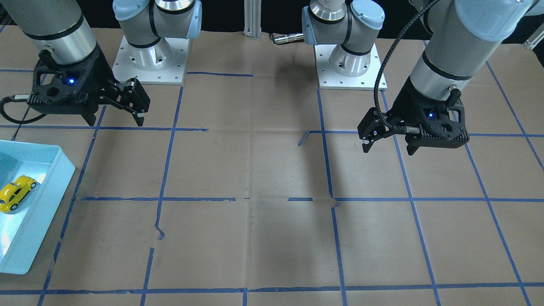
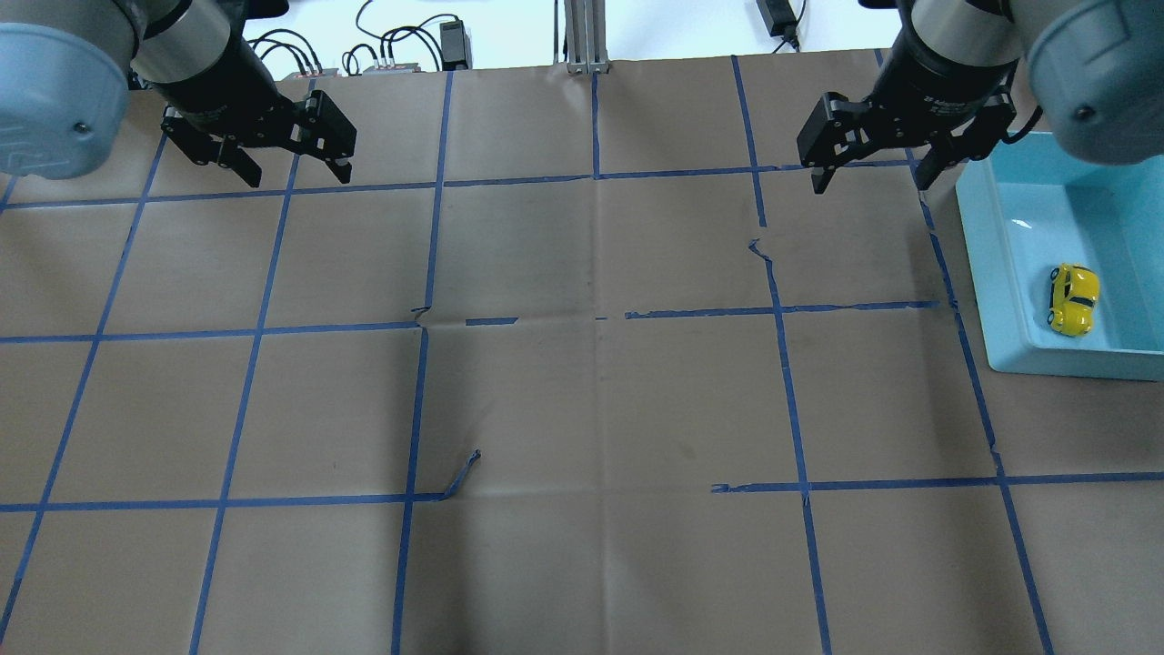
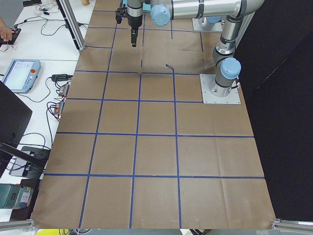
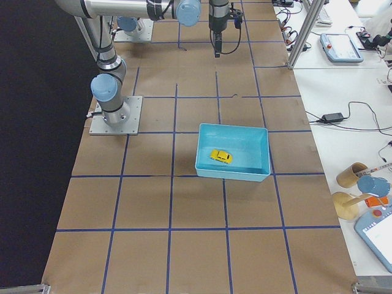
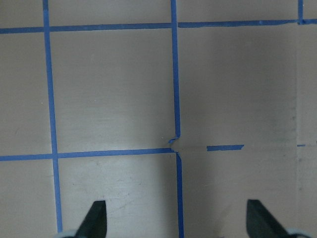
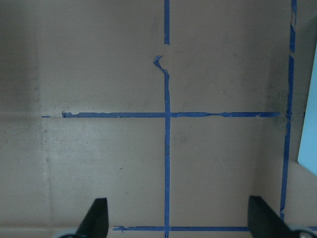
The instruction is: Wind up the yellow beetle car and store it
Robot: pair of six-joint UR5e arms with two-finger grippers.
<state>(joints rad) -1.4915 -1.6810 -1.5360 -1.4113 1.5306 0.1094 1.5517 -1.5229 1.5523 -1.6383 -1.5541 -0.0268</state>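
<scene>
The yellow beetle car (image 2: 1073,298) lies on its wheels inside a light blue bin (image 2: 987,273) at the table's right end. It also shows in the front view (image 1: 16,193) and the right side view (image 4: 221,157). My right gripper (image 2: 870,182) is open and empty, hovering above the table just left of the bin's far corner, apart from the car. It shows in the front view (image 1: 115,121) and its wrist view (image 6: 179,218). My left gripper (image 2: 293,175) is open and empty over the far left of the table, also seen in the front view (image 1: 388,148) and its wrist view (image 5: 178,218).
The table is covered in brown paper with a grid of blue tape (image 2: 782,309). The two arm bases (image 1: 153,59) stand on plates at the robot's edge. The bin's edge (image 6: 309,139) shows at the right of the right wrist view.
</scene>
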